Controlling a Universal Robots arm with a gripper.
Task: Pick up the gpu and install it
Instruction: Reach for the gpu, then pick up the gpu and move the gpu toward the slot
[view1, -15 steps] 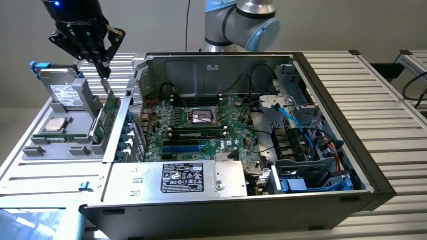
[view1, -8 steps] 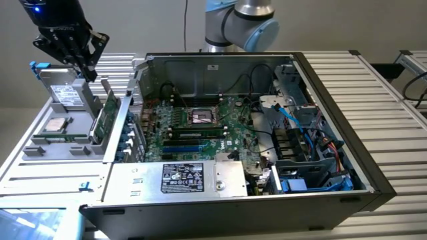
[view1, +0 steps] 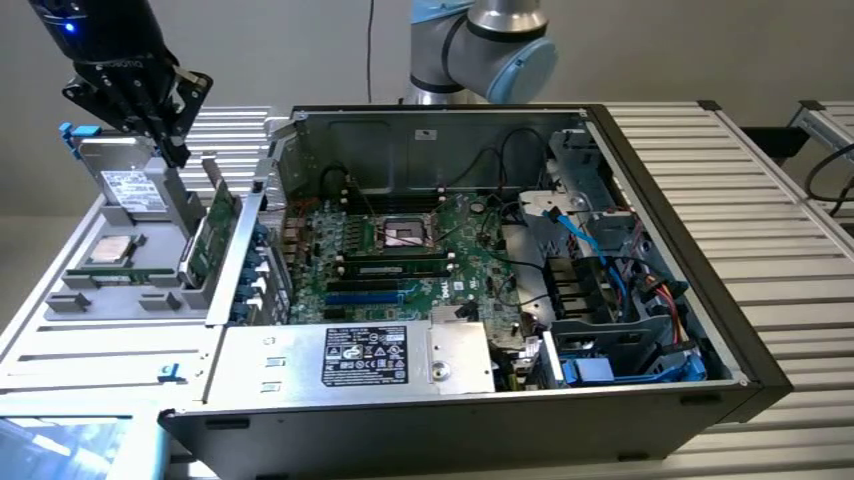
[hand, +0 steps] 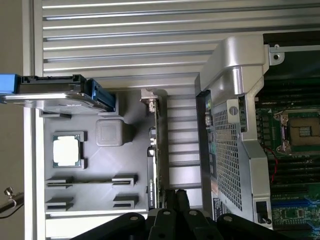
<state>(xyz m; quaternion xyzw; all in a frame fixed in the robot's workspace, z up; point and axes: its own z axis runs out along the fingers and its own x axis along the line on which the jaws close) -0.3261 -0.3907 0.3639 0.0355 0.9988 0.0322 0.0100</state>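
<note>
While the gpu (view1: 216, 218) stands on edge in the grey tray (view1: 80, 297), nothing is installed yet, so pick-up and fitting are both left to do. The gripper (view1: 174, 152) hangs close by the card's top edge, fingers pinched together, gripping nothing I can see. Count: one gpu, one gripper, one tray, one processor chip (hand: 67, 150), one drive (hand: 50, 89), and one open case (view1: 441, 405) beside the tray.

The arm (view1: 487, 45) reaches over to the exterior view's left, black gripper (view1: 171, 148) pointing down, its fingers (hand: 181, 200) pressed together.
</note>
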